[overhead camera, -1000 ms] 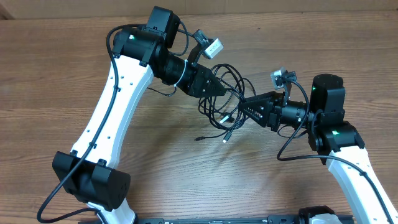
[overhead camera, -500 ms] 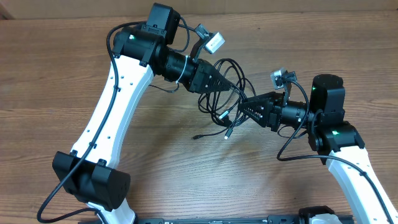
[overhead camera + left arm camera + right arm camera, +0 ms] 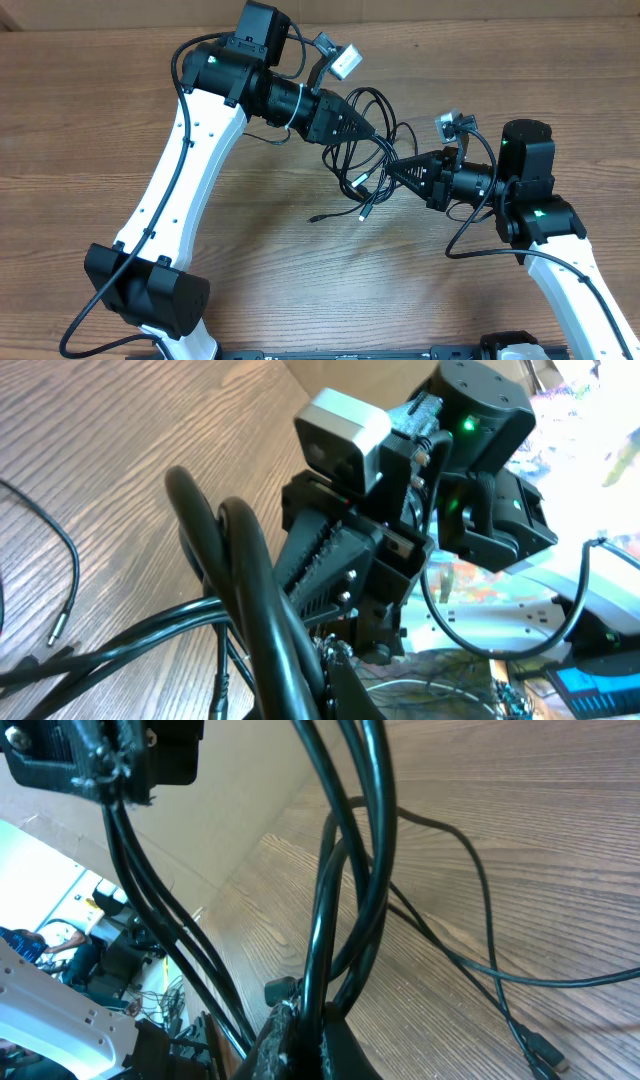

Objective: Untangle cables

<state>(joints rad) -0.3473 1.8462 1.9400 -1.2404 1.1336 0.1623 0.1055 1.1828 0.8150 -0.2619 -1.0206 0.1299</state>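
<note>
The cables [image 3: 365,150] are a knot of thin black cords hanging between my two grippers above the wooden table, with plug ends [image 3: 363,213] dangling toward the front. My left gripper [image 3: 366,128] is shut on loops at the upper left of the bundle. My right gripper [image 3: 392,171] is shut on strands at its right side. In the left wrist view the gripped cables [image 3: 255,600] run up over the jaws [image 3: 325,680]. In the right wrist view the cables [image 3: 350,870] rise from the closed jaws [image 3: 305,1030].
The wooden table [image 3: 90,130] spreads all round. My white arms stand at the left [image 3: 190,150] and right [image 3: 560,270]. A loose cord end [image 3: 318,217] hangs low near the table. Boxes and clutter show beyond the table edge in the wrist views.
My left gripper has moved up and to the right with its cable loops. The right gripper has stayed nearly still. The bundle between them has been drawn slightly upward.
</note>
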